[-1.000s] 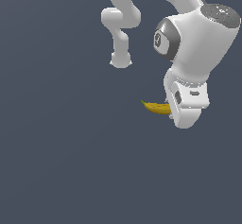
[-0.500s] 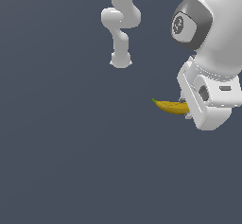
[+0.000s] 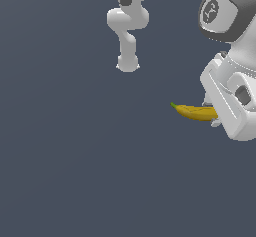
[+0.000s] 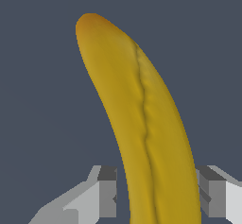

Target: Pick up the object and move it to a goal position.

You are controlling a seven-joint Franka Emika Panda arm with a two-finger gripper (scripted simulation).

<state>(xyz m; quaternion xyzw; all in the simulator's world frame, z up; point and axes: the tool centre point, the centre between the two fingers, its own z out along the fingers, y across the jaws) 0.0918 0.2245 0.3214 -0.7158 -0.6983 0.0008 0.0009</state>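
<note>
I see one flat, dark grey-blue floor (image 3: 70, 171) filling the exterior view, plain and unmarked. The only thing I can make out resting on it is the arm's white base (image 3: 127, 63), near the top centre. In the wrist view the same grey surface (image 4: 42, 100) is the whole background.

The background (image 3: 65, 156) is one flat surface of dark blue-grey colour, and it fills the exterior view from edge to edge. The wrist view shows the same plain tone (a little more even there). The light is soft and uniform, without clear shadows.
</note>
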